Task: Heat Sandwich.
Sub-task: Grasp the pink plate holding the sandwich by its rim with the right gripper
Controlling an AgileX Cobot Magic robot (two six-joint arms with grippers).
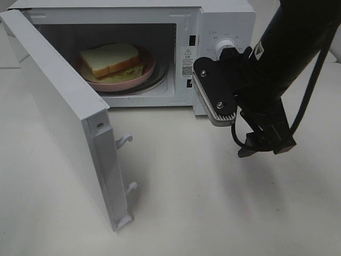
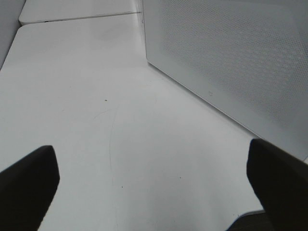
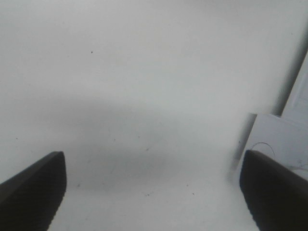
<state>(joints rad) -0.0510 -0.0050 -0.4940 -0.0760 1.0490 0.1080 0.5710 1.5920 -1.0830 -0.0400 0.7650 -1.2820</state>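
The sandwich, white bread with tan crust and orange-yellow filling, lies on a pink plate inside the open microwave. My right gripper hangs in front of the control panel, pointing down at the table, apart from the sandwich. In the right wrist view its fingers stand wide, and the right gripper is open with only bare table between them. In the left wrist view my left gripper is open and empty over the table. The exterior high view does not show the left arm.
The microwave door swings out to the front left, with its latch hooks sticking out. Its dotted outer panel fills the left wrist view's far side. A white dial sits on the control panel. A white microwave corner borders the right wrist view.
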